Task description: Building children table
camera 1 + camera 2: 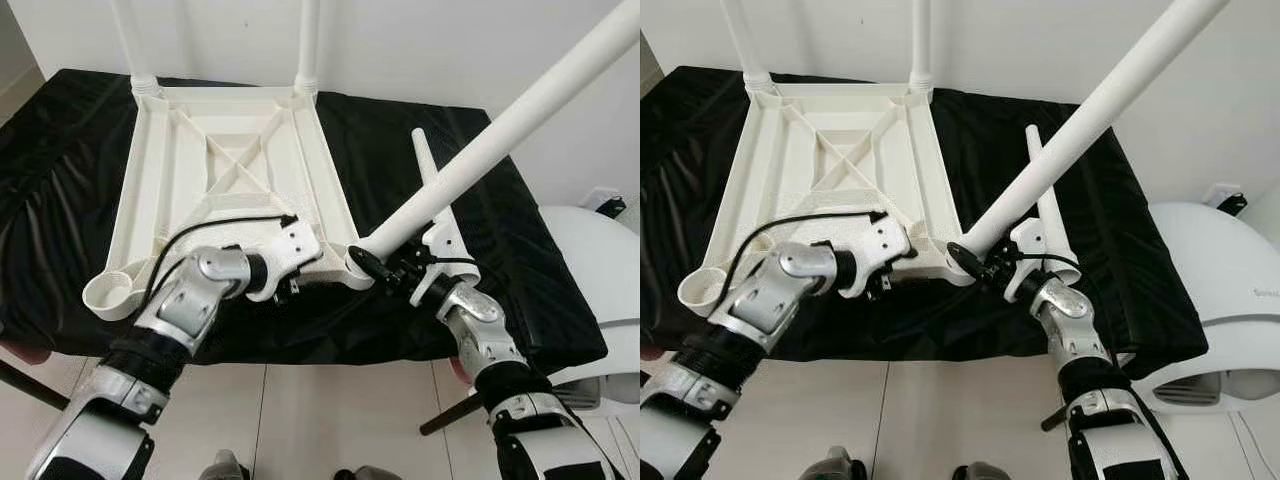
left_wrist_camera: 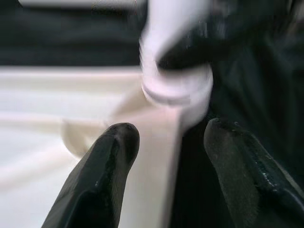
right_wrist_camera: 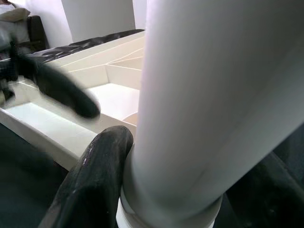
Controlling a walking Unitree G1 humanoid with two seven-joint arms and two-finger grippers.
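The upturned white tabletop (image 1: 230, 170) lies on the black-covered bench, where the right gripper (image 1: 385, 262) is clamped on the long stiff leg (image 1: 500, 130) low at the near-right corner socket, while the left gripper (image 1: 290, 265), fingers apart, straddles the rim.

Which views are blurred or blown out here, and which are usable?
Left eye view: sharp, evenly lit; upturned table and tilted leg clear on the black cloth. Left wrist view: motion-blurred, white plastic washed out, only the fingers crisp. Right wrist view: leg too close, soft; the left gripper's finger smeared.
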